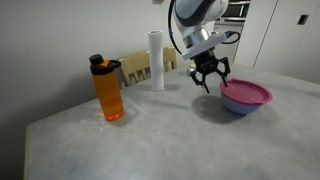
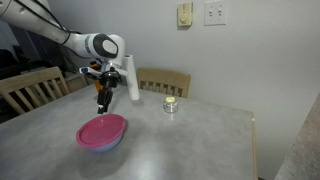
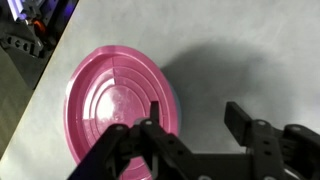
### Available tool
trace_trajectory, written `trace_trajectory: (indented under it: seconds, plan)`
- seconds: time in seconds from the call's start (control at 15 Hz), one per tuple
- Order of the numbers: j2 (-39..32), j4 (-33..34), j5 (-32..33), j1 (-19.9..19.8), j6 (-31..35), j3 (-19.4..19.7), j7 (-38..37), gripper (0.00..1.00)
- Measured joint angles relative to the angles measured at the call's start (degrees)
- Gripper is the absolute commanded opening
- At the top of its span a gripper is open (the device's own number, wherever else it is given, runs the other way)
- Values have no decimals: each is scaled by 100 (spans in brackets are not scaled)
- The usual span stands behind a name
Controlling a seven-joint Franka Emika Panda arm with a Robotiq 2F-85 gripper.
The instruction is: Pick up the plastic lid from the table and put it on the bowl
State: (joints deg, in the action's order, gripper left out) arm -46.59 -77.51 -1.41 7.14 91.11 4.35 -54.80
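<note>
Table (image 1: pixel 150 140) w/ plastic lid (image 1: pixel 246 93) on bowl (image 1: pixel 235 107); hand (image 1: pixel 210 84) above, jaws apart.

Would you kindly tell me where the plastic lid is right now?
The plastic lid rests on the bowl, on the table, just below and beside the open claw in both exterior views, far from the orange bottle.

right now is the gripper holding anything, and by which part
Nothing is held; the gripper is open, apart from the plastic lid lying on the bowl.
</note>
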Motion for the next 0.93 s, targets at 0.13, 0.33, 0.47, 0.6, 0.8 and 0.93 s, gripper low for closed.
trace_trajectory:
  seconds: [0.13, 0.33, 0.47, 0.6, 0.8, 0.93]
  plan:
    - [175, -46, -112, 13, 1, -116, 108, 100]
    - [598, -216, -347, 12, 68, -240, 357, 100]
    - [893, -359, -494, 4, 194, -298, 703, 100]
    - [1150, -465, -550, -1, 264, -372, 1190, 100]
    - [1431, -564, -549, 15, 267, -490, 1992, 100]
    - [1543, -601, -534, 24, 214, -563, 2556, 100]
